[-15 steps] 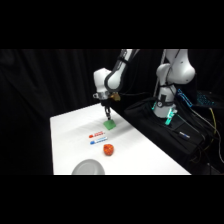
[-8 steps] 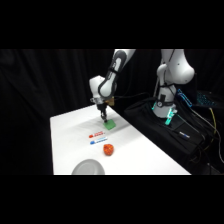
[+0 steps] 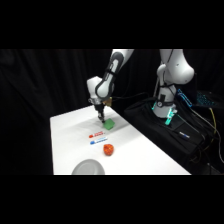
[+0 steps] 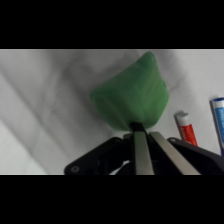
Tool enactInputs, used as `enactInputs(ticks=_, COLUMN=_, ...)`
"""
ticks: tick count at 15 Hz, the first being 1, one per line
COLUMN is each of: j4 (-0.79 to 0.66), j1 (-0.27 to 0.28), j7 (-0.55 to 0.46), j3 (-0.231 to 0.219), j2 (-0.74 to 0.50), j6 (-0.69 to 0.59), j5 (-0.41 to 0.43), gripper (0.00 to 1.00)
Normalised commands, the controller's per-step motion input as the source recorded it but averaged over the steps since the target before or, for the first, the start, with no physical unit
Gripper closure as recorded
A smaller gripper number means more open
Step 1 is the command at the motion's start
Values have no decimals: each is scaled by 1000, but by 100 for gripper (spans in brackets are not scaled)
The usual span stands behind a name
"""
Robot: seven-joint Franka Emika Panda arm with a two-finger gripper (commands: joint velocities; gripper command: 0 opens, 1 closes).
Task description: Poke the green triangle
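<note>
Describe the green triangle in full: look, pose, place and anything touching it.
The green triangle is a small bright green wedge with rounded edges and a matte, soft-looking surface. It lies on the white table near the far edge, beyond the small red piece and blue piece. The tool meets its left edge, fingers close together.

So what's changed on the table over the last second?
The gripper has swung from the picture's right toward the left and come down onto the green triangle, fingertips together at its edge. Nothing was grasped or released. The red-orange lump, the red piece, the blue piece and the bowl stayed put.
</note>
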Motion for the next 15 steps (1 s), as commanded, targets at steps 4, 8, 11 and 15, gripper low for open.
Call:
enactInputs(ticks=4, j4=-403, j1=-59, j7=-41, j3=4, j2=-559, j6=-59, j5=-90, gripper=95)
enactInputs(ticks=8, j4=-295, j1=-46, j7=-107, j3=-30, j2=-645, j6=-257, j5=-89, gripper=95)
enactInputs(ticks=11, j4=-139, j1=0, j7=-98, j3=-79, j2=-597, j6=-385, j5=-90, gripper=69)
enactInputs(ticks=15, j4=-121, j1=41, j7=-96, j3=-97, j2=-585, j6=-370, j5=-58, gripper=31)
